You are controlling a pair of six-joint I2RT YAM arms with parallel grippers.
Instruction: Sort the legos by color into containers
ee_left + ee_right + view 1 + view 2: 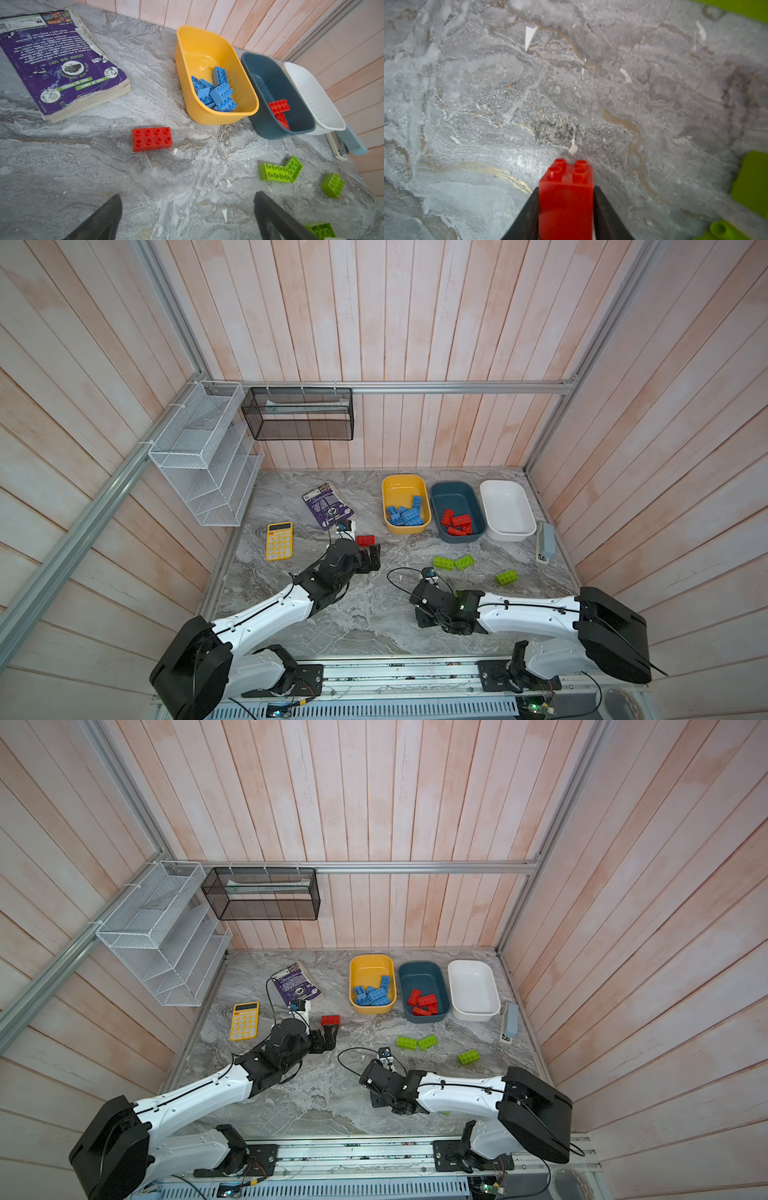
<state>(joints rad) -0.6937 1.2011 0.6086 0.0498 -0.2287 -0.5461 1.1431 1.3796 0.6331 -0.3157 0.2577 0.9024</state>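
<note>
The surface [62, 176] looks like grey veined stone, smooth, faintly shiny, chipped in spots. The red brick [565, 207] pinched in the right gripper [566, 189] is glossy plastic. Ahead of the left gripper [188, 195], the yellow tub [207, 116] is smooth shiny plastic; the book [62, 62] is worn, creased paper.

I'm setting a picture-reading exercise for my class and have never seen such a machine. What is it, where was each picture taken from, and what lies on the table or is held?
It is a robot with two arms, each ending in a two-fingered hand. Two pictures look down from overhead; two come from wrist cameras. On the table stand a yellow tub of blue bricks, a teal tub of red bricks and an empty white tub. One red brick and some green bricks lie loose, near a book and calculator. The left hand is open, just short of the loose brick. The right hand pinches a small red brick.
</note>
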